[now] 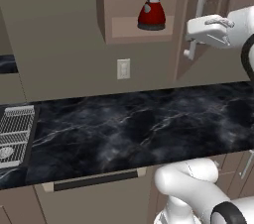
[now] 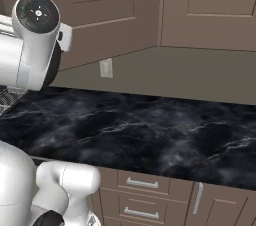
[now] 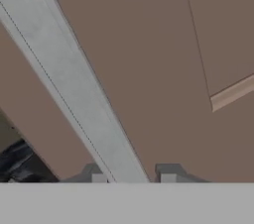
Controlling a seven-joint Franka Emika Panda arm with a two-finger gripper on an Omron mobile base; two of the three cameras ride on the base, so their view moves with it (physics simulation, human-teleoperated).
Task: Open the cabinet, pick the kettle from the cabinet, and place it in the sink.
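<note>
since cabinet (image 1: 144, 7) door already swung open, step one looks about done. end effector (image 3: 133, 178) at silver bar handle (image 3: 74, 86), fingertips either side, looks clamped on it. kettle (image 1: 152, 12) on cabinet shelf, untouched. pick and sink drop still left, i reckon.

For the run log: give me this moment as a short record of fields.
cabinet door: swung open, edge toward the camera
handle: silver bar runs between the gripper fingertips
kettle: red, upright on the cabinet shelf, untouched
counter: dark marble
task stage: door open, kettle not yet picked
</note>
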